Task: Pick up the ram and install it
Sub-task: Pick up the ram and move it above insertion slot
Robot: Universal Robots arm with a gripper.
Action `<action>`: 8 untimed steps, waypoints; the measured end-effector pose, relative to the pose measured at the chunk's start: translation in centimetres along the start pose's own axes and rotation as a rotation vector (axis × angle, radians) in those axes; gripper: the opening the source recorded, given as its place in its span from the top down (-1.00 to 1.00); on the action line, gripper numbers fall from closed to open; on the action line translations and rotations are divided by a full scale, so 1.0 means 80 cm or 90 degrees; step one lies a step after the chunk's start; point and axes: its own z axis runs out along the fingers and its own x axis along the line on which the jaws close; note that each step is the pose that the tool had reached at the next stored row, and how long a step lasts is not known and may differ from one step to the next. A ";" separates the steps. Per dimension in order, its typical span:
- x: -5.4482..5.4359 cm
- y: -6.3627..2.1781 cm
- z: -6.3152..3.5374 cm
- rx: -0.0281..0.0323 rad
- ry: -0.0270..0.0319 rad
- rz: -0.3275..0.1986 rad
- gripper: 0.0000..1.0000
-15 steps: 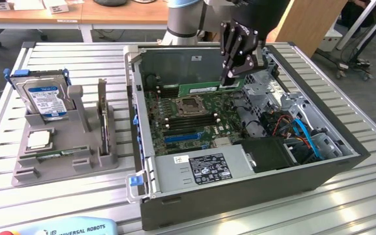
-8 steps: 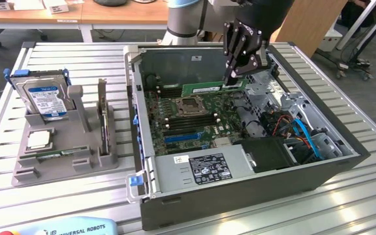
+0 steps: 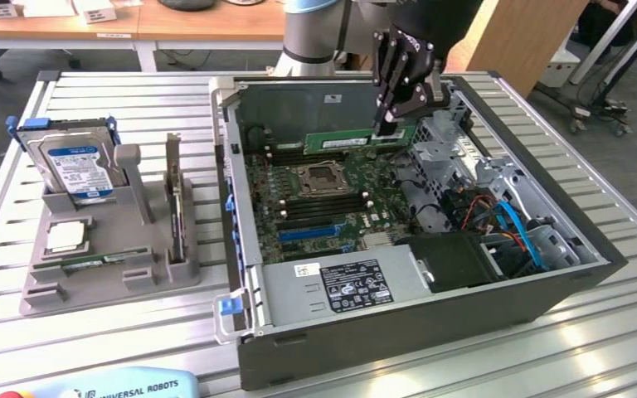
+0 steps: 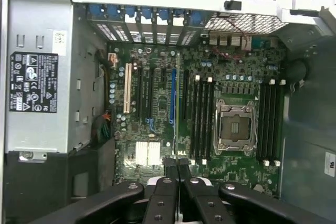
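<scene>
The ram [image 3: 347,141] is a long green stick with a whitish label. It hangs level, just above the motherboard [image 3: 308,207], near the back of the open computer case [image 3: 430,311]. My gripper [image 3: 388,128] is shut on the stick's end toward the exterior view's right. In the wrist view the ram [image 4: 177,114] shows edge-on as a thin line running out from between my shut fingers [image 4: 170,174]. Below it lie the black memory slots [image 4: 202,119] beside the CPU socket [image 4: 234,124]. More slots [image 4: 270,121] sit on the socket's other side.
A grey holder [image 3: 109,265] at the exterior view's left carries a silver hard drive with a blue label [image 3: 72,162], a square CPU chip [image 3: 64,236] and an upright card [image 3: 172,195]. The power supply [image 3: 335,286], drive cage and cables [image 3: 517,228] crowd the case.
</scene>
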 end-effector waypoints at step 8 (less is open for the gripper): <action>-0.033 -0.001 0.003 0.0001 0.0000 0.001 0.76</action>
